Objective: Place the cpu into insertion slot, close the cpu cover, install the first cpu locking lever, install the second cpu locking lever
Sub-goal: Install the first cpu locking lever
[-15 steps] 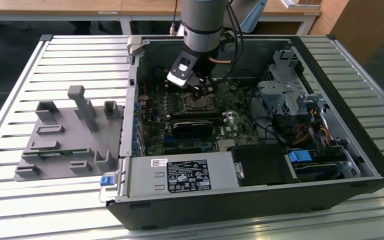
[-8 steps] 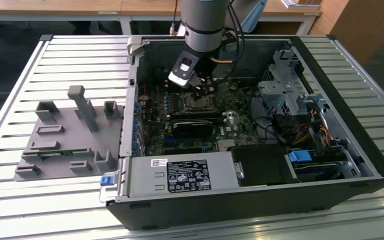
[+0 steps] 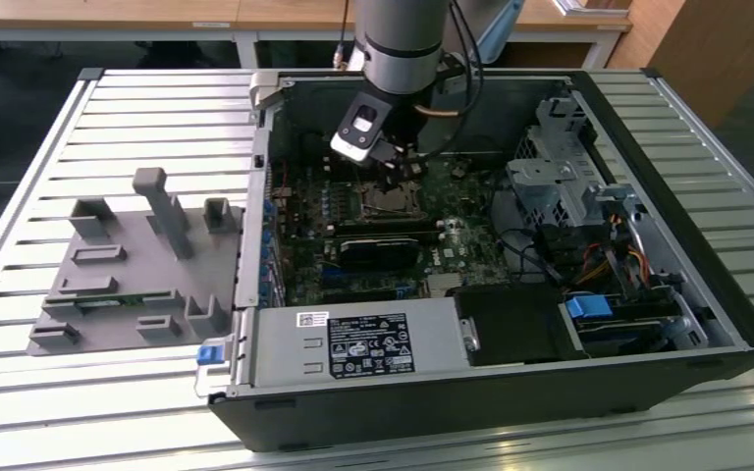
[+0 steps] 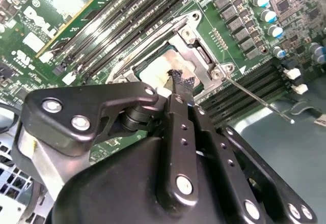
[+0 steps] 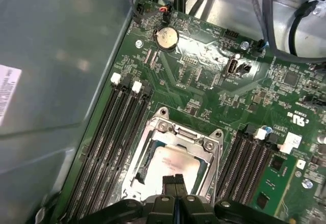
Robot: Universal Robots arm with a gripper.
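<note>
The gripper (image 5: 174,180) has its two dark fingers pressed together with nothing between them. Its tips point down at the middle of the insertion slot (image 3: 388,203), and it is not possible to tell whether they touch the chip or sit just above it. The cpu (image 5: 170,164) lies flat inside the insertion slot, and its dull silver top shows through the window of the cpu cover (image 5: 179,135), which appears lowered around it. A thin metal locking lever (image 4: 254,99) juts from one corner of the insertion slot across the long black memory slots (image 5: 109,137) beside it, and looks unlatched. Around the insertion slot spreads the green circuit board (image 5: 204,81), set inside an open computer case (image 3: 730,334) on a slatted metal bench (image 3: 154,108). The cpu is probably light, stiff and smooth-topped, so slippery, with a delicate underside; it is best held by opposite edges, never forced. The cpu cover seems to be thin springy sheet metal on a hinge, best pushed at the edge farthest from that hinge. The locking lever looks like stiff sprung wire, best caught near its free end.
</note>
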